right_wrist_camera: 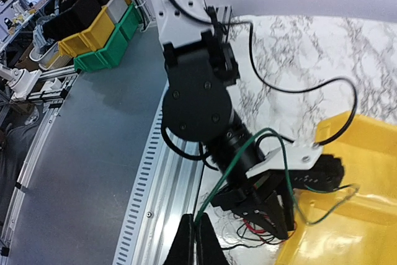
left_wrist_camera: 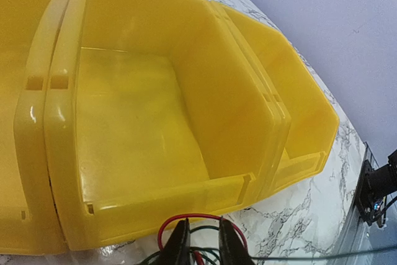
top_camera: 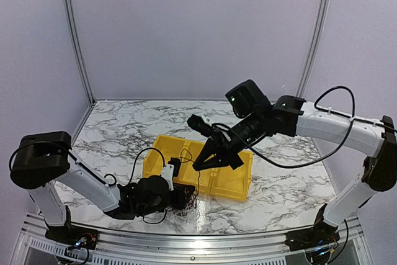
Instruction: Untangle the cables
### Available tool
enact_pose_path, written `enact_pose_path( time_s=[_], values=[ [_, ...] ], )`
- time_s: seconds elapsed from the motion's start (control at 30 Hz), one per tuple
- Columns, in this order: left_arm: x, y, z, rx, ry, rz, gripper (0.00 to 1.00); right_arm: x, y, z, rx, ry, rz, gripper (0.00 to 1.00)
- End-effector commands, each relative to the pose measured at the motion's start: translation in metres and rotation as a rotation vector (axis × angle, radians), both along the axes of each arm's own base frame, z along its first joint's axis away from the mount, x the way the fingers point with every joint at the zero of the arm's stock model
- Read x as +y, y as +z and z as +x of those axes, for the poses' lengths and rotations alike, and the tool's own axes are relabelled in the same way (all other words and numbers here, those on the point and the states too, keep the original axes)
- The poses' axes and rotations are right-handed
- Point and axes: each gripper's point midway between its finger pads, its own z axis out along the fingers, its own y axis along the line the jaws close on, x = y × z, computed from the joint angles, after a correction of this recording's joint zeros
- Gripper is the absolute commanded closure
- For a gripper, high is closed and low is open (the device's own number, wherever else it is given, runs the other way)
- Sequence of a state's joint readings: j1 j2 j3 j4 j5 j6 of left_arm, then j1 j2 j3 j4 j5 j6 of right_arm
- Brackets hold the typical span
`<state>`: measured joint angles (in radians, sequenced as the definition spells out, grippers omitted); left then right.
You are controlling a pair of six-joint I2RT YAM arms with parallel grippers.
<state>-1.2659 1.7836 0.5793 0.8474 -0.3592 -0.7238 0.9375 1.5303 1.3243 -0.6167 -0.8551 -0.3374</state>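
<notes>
The cables are a small tangle of thin red, black and green wires [top_camera: 184, 209] on the marble just in front of the yellow bin [top_camera: 231, 185]. My left gripper [top_camera: 189, 200] sits low at the tangle. In the left wrist view its fingers [left_wrist_camera: 180, 245] stand slightly apart, with a red loop [left_wrist_camera: 198, 216] round the tips and green wire between them. My right gripper [top_camera: 200, 164] hovers over the bin. In the right wrist view it [right_wrist_camera: 197, 219] is shut on a green wire [right_wrist_camera: 248, 153] that arches up and down to the tangle [right_wrist_camera: 260, 231].
The yellow bin [left_wrist_camera: 155, 122] has several compartments and fills the left wrist view. The aluminium rail of the table's near edge [right_wrist_camera: 167, 172] lies beside the left arm. Storage bins [right_wrist_camera: 99, 23] stand off the table. A black arm base [left_wrist_camera: 375, 190] sits at the right.
</notes>
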Motion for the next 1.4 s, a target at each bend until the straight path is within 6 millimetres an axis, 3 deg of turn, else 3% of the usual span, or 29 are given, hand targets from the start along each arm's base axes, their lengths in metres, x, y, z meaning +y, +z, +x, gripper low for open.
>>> enact_pose_path(
  time_s=[0.0,0.13,0.4,0.63,0.73,0.87,1.03,1.17,1.23,1.37],
  values=[
    [-0.005,-0.005,0.001,0.018,0.016,-0.012,0.88,-0.008,0.078,0.011,-0.089,0.003,0.159,1.0],
    [-0.001,-0.01,0.003,0.034,0.042,-0.012,0.95,-0.014,0.117,0.027,-0.166,-0.033,0.23,1.0],
    [-0.002,-0.014,0.003,0.051,0.045,-0.012,0.99,-0.022,0.197,0.04,-0.312,-0.082,0.373,1.0],
    [-0.001,-0.014,0.002,0.054,0.046,-0.012,1.0,-0.041,0.242,0.052,-0.385,-0.134,0.452,1.0],
    [-0.001,-0.01,0.002,0.044,0.044,-0.017,1.0,-0.048,0.247,0.06,-0.412,-0.174,0.453,1.0],
    [-0.001,0.003,0.001,0.013,0.027,-0.026,0.94,-0.058,0.239,0.075,-0.427,-0.238,0.425,1.0],
    [-0.006,0.03,-0.006,-0.036,-0.034,-0.056,0.78,-0.076,0.225,0.091,-0.422,-0.305,0.394,1.0],
    [-0.005,0.064,-0.007,-0.111,-0.088,-0.079,0.64,-0.093,0.218,0.101,-0.439,-0.362,0.37,1.0],
    [0.0,0.078,0.005,-0.111,-0.07,-0.058,0.59,-0.103,0.219,0.105,-0.452,-0.391,0.362,1.0],
    [0.028,0.086,0.046,-0.061,0.038,0.064,0.58,-0.122,0.224,0.11,-0.487,-0.448,0.356,1.0]
  ],
)
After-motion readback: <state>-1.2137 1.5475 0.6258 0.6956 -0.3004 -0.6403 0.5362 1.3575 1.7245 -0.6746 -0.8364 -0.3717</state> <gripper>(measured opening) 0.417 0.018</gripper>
